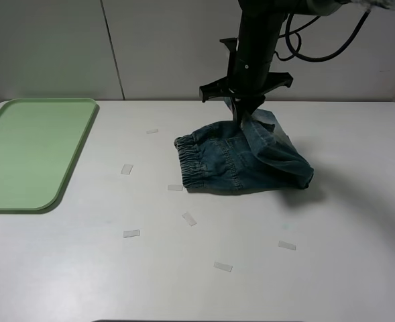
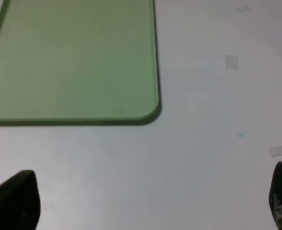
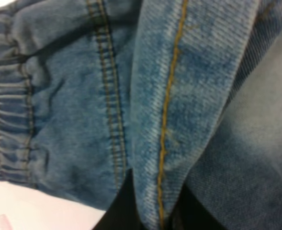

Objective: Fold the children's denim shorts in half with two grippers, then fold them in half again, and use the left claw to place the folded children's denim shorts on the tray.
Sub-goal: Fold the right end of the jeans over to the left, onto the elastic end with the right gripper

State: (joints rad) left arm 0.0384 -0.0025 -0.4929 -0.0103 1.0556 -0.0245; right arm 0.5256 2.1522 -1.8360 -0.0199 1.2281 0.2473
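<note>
Children's denim shorts (image 1: 241, 161): folded, mid-table, well right of tray (image 1: 23, 154); elastic waistband facing left.
Right gripper (image 1: 244, 115): directly above far edge of shorts, clamped on a raised leg fold.
Left gripper (image 2: 155, 201): fingers spread wide, empty, over bare table (image 2: 203, 158) just beside tray.

Washed denim shorts (image 1: 241, 161); seemingly plastic matt tray (image 1: 29, 147)

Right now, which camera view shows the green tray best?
The exterior high view: the tray appears almost whole, its left edge cropped. The left wrist view shows one end with a rounded corner; the right wrist view shows denim shorts, no tray.
</note>
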